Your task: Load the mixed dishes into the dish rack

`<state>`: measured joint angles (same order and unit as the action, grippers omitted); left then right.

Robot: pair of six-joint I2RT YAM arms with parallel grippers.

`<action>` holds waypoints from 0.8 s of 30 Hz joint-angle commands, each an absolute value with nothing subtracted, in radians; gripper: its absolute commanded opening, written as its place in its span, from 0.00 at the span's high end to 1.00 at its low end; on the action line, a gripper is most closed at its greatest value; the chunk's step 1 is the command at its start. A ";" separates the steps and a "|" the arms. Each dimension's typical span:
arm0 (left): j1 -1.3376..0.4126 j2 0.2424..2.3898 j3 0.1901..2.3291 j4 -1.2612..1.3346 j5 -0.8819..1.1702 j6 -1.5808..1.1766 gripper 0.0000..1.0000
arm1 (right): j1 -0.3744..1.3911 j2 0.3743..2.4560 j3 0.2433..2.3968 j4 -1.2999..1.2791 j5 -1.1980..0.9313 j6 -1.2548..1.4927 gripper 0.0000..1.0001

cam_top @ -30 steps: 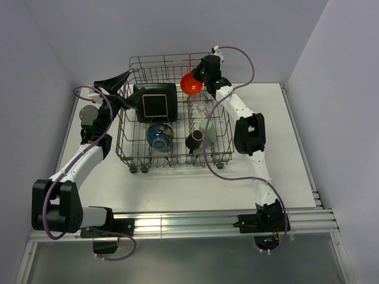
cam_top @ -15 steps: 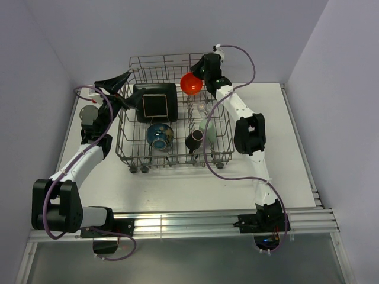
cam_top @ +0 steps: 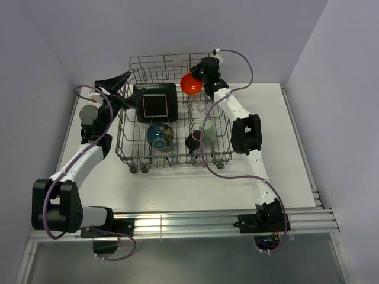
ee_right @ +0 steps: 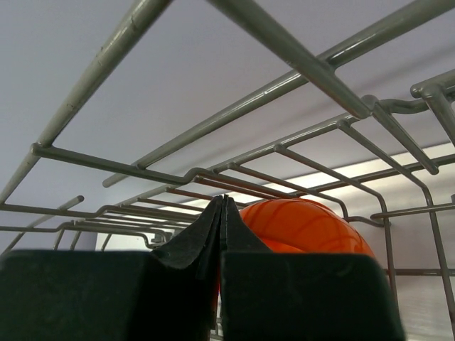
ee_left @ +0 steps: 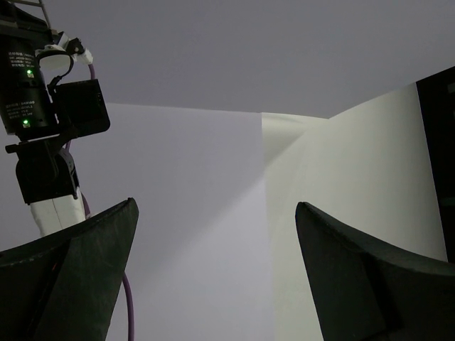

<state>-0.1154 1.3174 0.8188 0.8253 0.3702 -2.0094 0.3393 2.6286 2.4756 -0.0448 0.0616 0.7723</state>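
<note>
The dish rack (cam_top: 172, 155) stands mid-table. In it are the black square plate (cam_top: 155, 104), upright, the blue bowl (cam_top: 159, 136), the dark mug (cam_top: 194, 141), the pale green cup (cam_top: 208, 130) and the clear glass (cam_top: 202, 108). The small orange bowl (cam_top: 190, 83) sits at the rack's back right, dome side showing (ee_right: 306, 224). My right gripper (ee_right: 223, 202) is shut, fingertips pressed together under the rack's wires, with the bowl just behind its right finger. I cannot tell whether they touch. My left gripper (ee_left: 213, 213) is open and empty beside the rack's back left corner.
The rack's raised back rail (ee_right: 234, 117) runs close over my right gripper. Purple walls close in the table at the back and the left. White tabletop (cam_top: 278, 148) lies to the right of the rack and in front of it.
The right arm's elbow has shifted a little left and the gripper has edged toward the front. The orange bowl has stayed where it was. The left arm has not moved.
</note>
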 commanded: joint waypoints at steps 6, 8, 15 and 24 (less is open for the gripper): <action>-0.120 1.319 0.864 0.865 0.393 -2.543 0.01 | 0.339 2.567 2.407 -0.087 0.077 0.739 1.00; -0.120 1.324 0.868 0.868 0.390 -2.545 0.01 | 0.342 2.519 2.338 -0.101 0.084 0.730 1.00; -0.124 1.328 0.879 0.880 0.391 -2.553 0.01 | 0.353 2.456 2.323 -0.245 0.077 0.692 1.00; -0.147 1.318 0.879 0.888 0.385 -2.554 0.01 | 0.357 2.389 2.277 -0.276 0.028 0.632 1.00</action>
<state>-0.1379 1.3289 0.8364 0.8284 0.3706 -2.0094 0.3550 2.4992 2.3066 -0.2787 0.0406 0.6781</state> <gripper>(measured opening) 0.992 0.006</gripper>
